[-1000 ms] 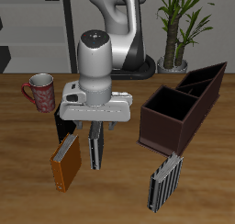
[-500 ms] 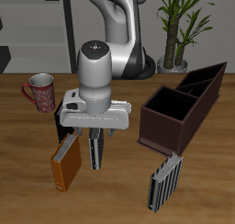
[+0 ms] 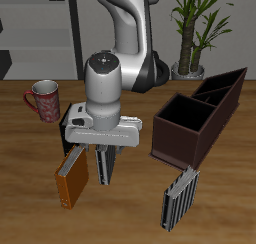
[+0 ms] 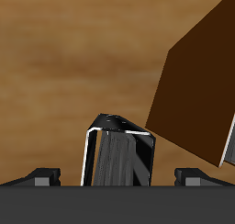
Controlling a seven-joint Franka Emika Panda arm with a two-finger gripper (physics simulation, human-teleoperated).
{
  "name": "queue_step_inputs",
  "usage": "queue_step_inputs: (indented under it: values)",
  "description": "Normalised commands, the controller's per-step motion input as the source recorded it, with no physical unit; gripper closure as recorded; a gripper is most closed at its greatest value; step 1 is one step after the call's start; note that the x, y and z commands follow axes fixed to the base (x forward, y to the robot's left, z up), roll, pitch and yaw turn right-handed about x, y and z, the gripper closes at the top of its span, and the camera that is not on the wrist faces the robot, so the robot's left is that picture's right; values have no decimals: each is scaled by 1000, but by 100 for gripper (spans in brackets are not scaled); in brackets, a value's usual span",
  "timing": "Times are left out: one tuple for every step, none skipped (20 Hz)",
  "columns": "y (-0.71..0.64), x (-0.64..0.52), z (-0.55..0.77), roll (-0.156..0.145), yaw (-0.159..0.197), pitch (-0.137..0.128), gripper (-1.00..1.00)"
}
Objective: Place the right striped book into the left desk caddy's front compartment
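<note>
— Where is the striped book (image 3: pixel 105 170) to be found, and how are the jaws set?

— It is seen standing on the table (image 3: pixel 30 163) about midway between the side edges and towards the front edge, directly under the gripper (image 3: pixel 107 150). In the wrist view the fingers (image 4: pixel 41 177) are spread wide, with the book's top between them and nothing clamped yet. The caddy (image 3: pixel 180 143) is placed well apart, farther back.

— What could go wrong from here?

— A brown book (image 3: pixel 70 180) is standing just beside the target. If the descent is made slightly off line, that book could be struck by a finger, or both books could be pinched together. A book could also be tipped over if the jaws are shut too high on it. The other striped book (image 3: pixel 180 196), near the front edge, is judged too far away to be disturbed.

— What has changed over the last second?

— The gripper has been lowered noticeably towards the book; the book itself, its brown neighbour and the mug (image 3: pixel 43 99) have not been moved.
</note>
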Motion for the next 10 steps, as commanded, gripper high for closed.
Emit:
queue_step_inputs:
  values:
    - [57, -52, -110, 68, 17, 5, 100]
    - [-17, -60, -21, -27, -38, -5, 100]
    - [24, -45, 16, 0, 0, 0, 100]
    - [136, -86, -88, 51, -20, 10, 100]
    - [90, -65, -28, 10, 14, -8, 100]
    - [13, -54, 4, 0, 0, 0, 100]
    - [224, -121, 73, 30, -13, -11, 100]
    - [90, -70, 81, 5, -2, -8, 100]
    - [208, -133, 148, 18, -15, -15, 100]
    - [-51, -38, 41, 0, 0, 0, 100]
